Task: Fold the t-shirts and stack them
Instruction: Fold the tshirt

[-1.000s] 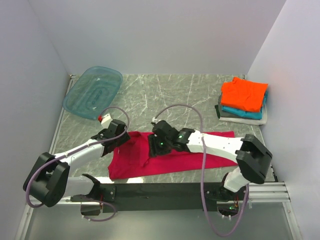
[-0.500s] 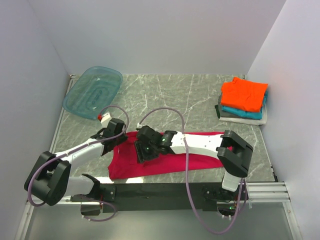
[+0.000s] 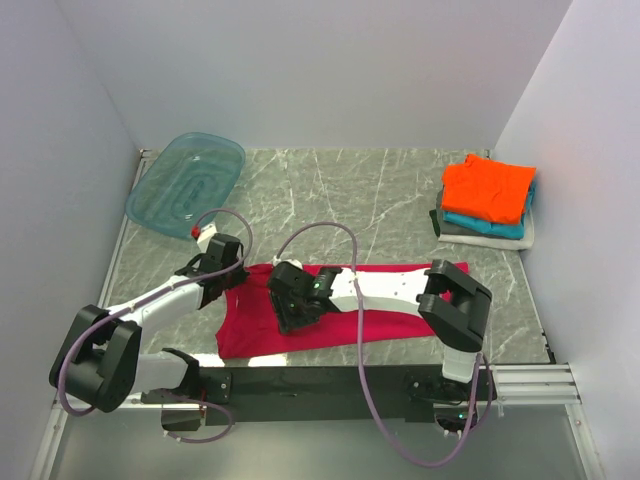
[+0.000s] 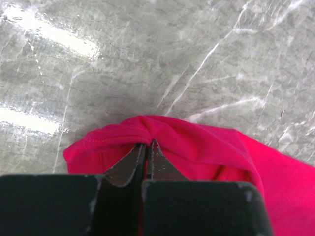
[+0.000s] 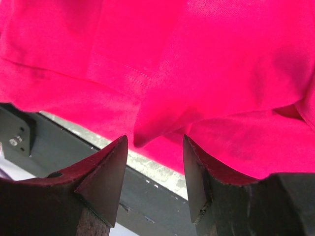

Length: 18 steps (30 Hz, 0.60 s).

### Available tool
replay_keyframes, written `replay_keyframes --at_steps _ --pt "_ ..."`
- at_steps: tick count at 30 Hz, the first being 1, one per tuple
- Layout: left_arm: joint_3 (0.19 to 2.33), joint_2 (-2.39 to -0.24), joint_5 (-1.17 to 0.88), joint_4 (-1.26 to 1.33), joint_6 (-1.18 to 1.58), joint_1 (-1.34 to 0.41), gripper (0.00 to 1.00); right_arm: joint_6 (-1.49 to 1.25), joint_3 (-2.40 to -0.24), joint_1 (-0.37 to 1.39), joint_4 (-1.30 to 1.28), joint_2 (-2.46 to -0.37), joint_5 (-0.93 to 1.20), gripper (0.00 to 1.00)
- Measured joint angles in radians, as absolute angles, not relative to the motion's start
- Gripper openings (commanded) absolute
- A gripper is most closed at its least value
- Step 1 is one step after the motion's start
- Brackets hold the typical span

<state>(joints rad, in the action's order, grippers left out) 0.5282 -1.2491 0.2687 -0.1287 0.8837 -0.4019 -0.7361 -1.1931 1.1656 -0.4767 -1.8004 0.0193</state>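
The crimson-magenta cotton t-shirt (image 3: 255, 325) lies spread along the lower middle of the top view, on the grey marble-look table (image 3: 380, 190). Left gripper (image 4: 146, 147) is clamped tight on a bunched-up fold at the shirt's left edge. Right gripper (image 5: 155, 140) sits over the shirt's near hem, fingers apart, gripping nothing. Folded bright orange t-shirt (image 3: 488, 188) tops a pile at the frame's right, translucent teal plastic tub (image 3: 186, 185) upper left
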Motion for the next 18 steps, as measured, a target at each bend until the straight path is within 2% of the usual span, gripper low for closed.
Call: replay_keyframes --at_steps 5,8,11,12,14,18 --pt "0.53 -1.25 0.237 -0.13 0.868 -0.391 0.0 -0.74 -1.201 1.167 -0.469 -1.838 0.019 0.53" --pt "0.53 -1.25 0.228 -0.13 0.858 -0.389 0.01 -0.743 -1.201 1.168 -0.46 -1.842 0.019 0.43" --pt "0.535 -1.25 0.224 -0.135 0.85 -0.385 0.0 -0.744 -1.202 1.169 -0.453 -1.842 0.016 0.28" --pt "0.538 -1.25 0.224 -0.139 0.847 -0.383 0.01 -0.745 -1.202 1.169 -0.453 -1.842 0.015 0.16" --pt "0.546 -1.25 0.222 -0.144 0.837 -0.375 0.01 -0.744 -1.202 1.169 -0.454 -1.842 0.011 0.03" --pt "0.576 -1.25 0.206 -0.172 0.802 -0.344 0.0 -0.748 -1.201 1.169 -0.467 -1.834 0.002 0.0"
